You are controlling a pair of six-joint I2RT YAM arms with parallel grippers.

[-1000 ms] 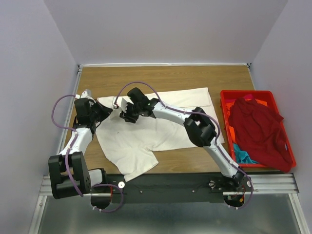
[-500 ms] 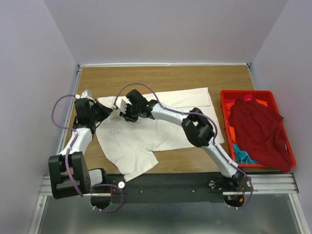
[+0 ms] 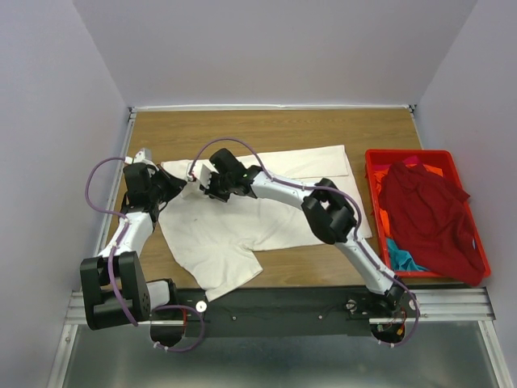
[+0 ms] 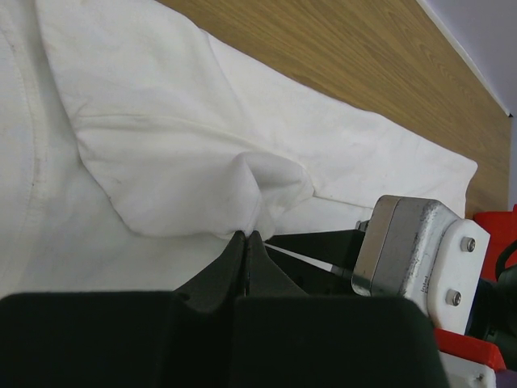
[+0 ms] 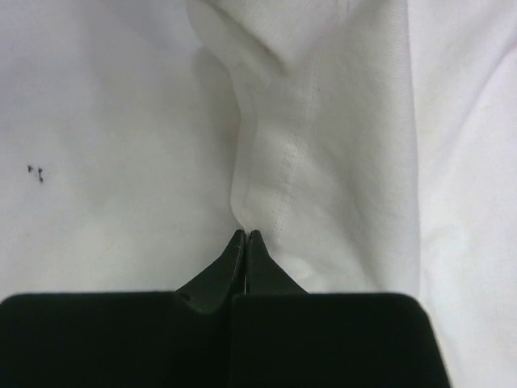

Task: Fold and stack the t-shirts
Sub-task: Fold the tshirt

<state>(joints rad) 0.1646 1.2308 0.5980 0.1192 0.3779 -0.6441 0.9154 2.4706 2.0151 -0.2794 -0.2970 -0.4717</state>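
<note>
Your cream-white t-shirt [image 3: 242, 218] lies spread on the table [image 3: 275, 129], left of the red crate [image 3: 370, 166] and just short of its side. Your left gripper [image 4: 245, 236] is clenched on a bunched fold at the shirt end farthest from the crate. Your right gripper [image 5: 246, 234] is pinched tight on a seamed ridge of the same shirt, just crate-side of the left one. In the crate a dark red t-shirt [image 3: 428, 218] is heaped on top, with teal cloth [image 3: 401, 257] and orange cloth [image 3: 381, 220] showing under its table-side edge.
</note>
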